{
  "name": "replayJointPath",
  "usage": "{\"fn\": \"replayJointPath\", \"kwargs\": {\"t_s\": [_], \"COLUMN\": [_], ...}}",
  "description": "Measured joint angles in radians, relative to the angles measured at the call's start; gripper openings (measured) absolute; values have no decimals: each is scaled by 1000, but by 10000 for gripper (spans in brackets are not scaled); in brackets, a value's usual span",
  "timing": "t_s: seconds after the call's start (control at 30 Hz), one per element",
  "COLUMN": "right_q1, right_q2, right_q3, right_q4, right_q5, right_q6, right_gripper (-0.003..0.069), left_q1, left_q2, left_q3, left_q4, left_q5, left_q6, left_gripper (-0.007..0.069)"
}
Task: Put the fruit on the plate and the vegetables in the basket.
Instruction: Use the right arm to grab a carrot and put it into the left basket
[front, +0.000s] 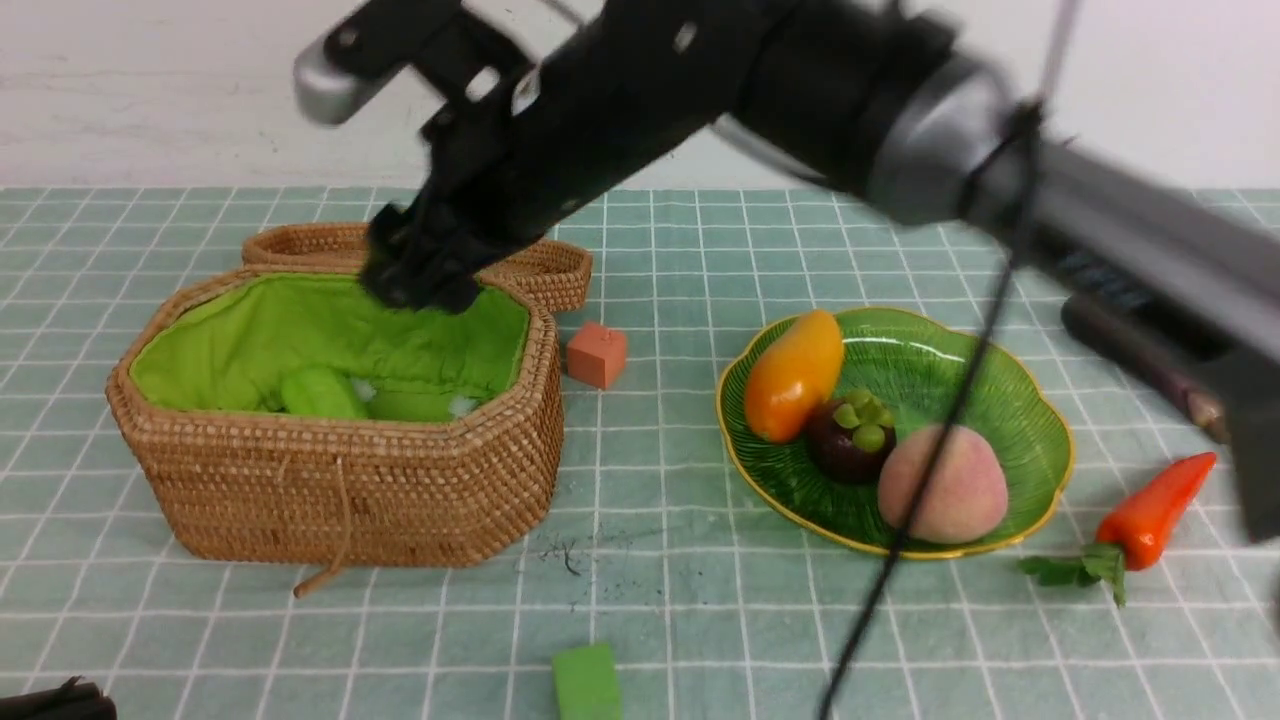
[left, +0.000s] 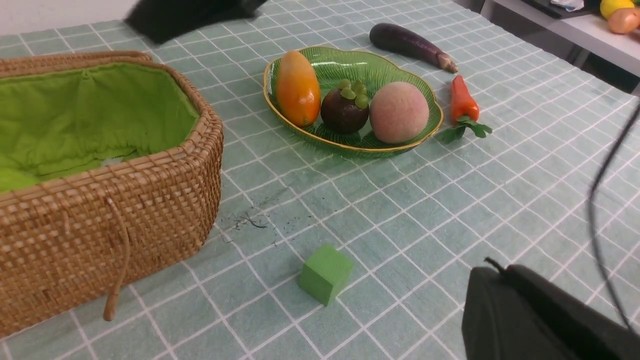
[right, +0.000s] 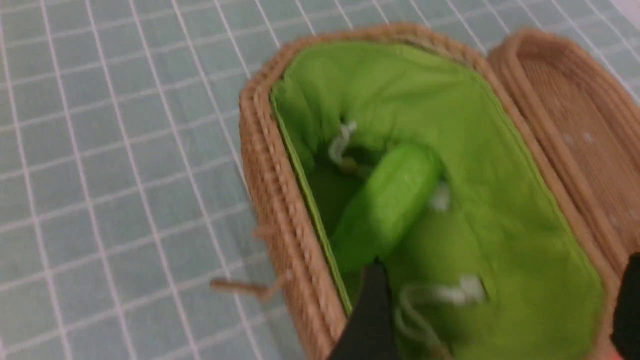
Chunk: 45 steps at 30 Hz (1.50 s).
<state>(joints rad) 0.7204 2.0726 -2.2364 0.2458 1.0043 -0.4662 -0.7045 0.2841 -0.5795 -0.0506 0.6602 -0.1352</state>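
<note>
The bitter gourd (front: 320, 392) (right: 390, 205) lies inside the green-lined wicker basket (front: 340, 480) (left: 100, 220) (right: 270, 165). My right gripper (front: 420, 285) (right: 500, 305) hangs over the basket's back part, blurred, open, with nothing between its fingers. The mango (front: 795, 375), mangosteen (front: 850, 435) and peach (front: 942, 483) rest on the green plate (front: 930, 370) (left: 350, 62). On the cloth to the right of the plate lie the carrot (front: 1150, 515) (left: 462, 100) and the eggplant (front: 1130, 360) (left: 410, 44), the eggplant partly hidden behind the right arm. My left gripper (left: 500, 272) is shut and empty, raised near the table's front.
An orange cube (front: 597, 353) sits between basket and plate. Near the front edge there is a green cube (front: 587, 682) (left: 326, 273). The basket's lid (front: 540, 265) (right: 575, 115) lies open behind it. The right arm's cable (front: 900, 500) dangles across the plate.
</note>
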Motion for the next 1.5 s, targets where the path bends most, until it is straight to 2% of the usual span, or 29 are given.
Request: {"fn": "replayJointPath", "kwargs": {"t_s": [0.1,0.13,0.2,0.27,0.3,0.37,0.4,0.5,0.57,0.67,0.73,0.83,0.9,0.97,1.1,1.3,1.5], "right_q1": [0,-2,-16,-29,-60,-116,-124,-332,-465,-587,-701,-794,-810,-826,-828,-828,-829], "right_q2": [-126,-145,-217,-252,-310,-381,-389,-530,-561,-563,-527,-444,-414,-339,-247,-143,-118], "right_q3": [-5,-2,32,60,121,211,223,474,612,754,899,990,1002,1007,1005,974,955], "right_q4": [-240,-298,-423,-478,-522,-544,-547,-545,-526,-462,-348,-211,-175,-95,-29,-14,-23], "right_q5": [206,226,244,247,247,247,246,243,244,232,126,-43,-86,-182,-268,-276,-257], "right_q6": [193,232,308,346,406,501,501,693,764,837,895,871,849,779,725,708,692], "right_gripper": [354,315,158,84,8,-14,-14,-3,25,76,187,342,384,464,501,490,392], "left_q1": [0,0,0,0,0,0,0,0,0,0,0,0,0,0,0,0,0], "left_q2": [0,0,0,0,0,0,0,0,0,0,0,0,0,0,0,0,0], "left_q3": [0,0,0,0,0,0,0,0,0,0,0,0,0,1,1,1,1], "left_q4": [0,0,-1,-1,-1,-1,-1,-1,-1,-1,-1,-1,-1,-1,-1,-1,-1], "left_q5": [1,0,1,0,1,1,1,1,2,5,8,8,8,8,8,8,13], "left_q6": [0,0,0,0,0,0,0,0,0,0,0,0,0,0,0,0,0], "left_gripper": [-13,-13,-13,-13,-13,-13,-13,-13,-12,-11,-11,-10,-10,-10,-8,-3,-1]}}
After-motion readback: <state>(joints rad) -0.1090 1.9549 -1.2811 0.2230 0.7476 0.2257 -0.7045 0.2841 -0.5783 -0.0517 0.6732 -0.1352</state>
